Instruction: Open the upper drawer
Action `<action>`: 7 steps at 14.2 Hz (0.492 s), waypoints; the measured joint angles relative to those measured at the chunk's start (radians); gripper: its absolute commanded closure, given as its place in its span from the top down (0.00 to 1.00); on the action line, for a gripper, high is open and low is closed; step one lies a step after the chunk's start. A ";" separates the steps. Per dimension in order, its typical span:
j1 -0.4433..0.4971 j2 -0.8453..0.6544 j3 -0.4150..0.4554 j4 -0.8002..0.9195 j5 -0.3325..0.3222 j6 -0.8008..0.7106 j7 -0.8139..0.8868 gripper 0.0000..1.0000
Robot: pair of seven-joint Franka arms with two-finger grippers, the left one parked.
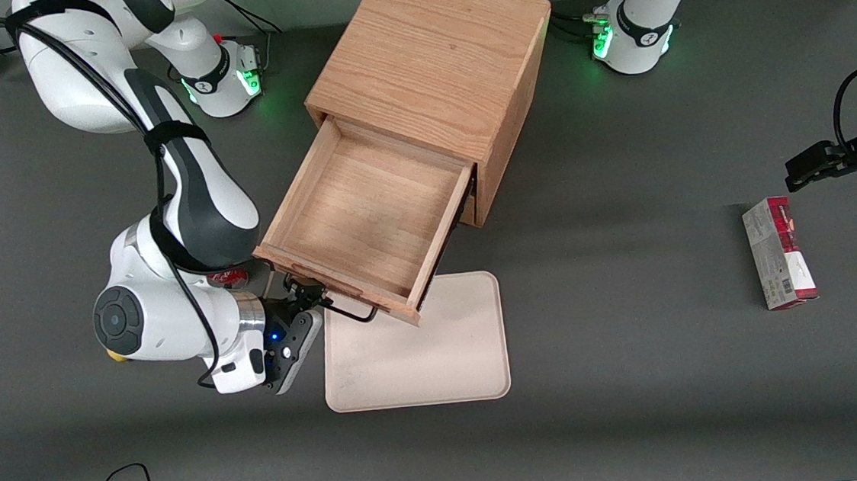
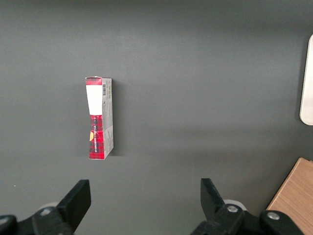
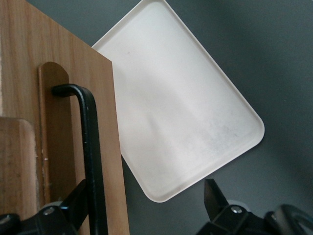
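Dark grey table [image 1: 640, 407] carries everything. Light oak square cabinet [image 1: 434, 64] sits mid-table, farther from the front camera than the tray. The upper drawer [image 1: 373, 214], a wide shallow light oak box, is pulled well out of the cabinet, its bare inside open to view, its front panel overhanging the tray's edge. Cream rounded-rectangle flat tray [image 1: 437, 354] lies on the table just in front of the cabinet, nearer the front camera. White and black working arm [image 1: 189, 213] reaches in along the drawer's side. Red and white cardboard carton [image 1: 778, 253] lies flat, well apart, toward the parked arm's end of the table. Black two-finger tool [image 1: 311, 299] is at the drawer front, beside the tray's corner. Black wire handle [image 3: 90, 147] on the drawer front runs close against one finger [image 3: 73, 205] in the right wrist view; the second finger stands well apart over the table, just off the tray, so the tool is spread wide, not clamped on the handle.
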 measured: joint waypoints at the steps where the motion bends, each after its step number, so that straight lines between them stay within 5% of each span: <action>1: -0.003 0.000 -0.001 0.014 0.000 -0.007 0.000 1.00; 7: -0.015 -0.004 -0.001 0.103 -0.001 -0.138 0.000 1.00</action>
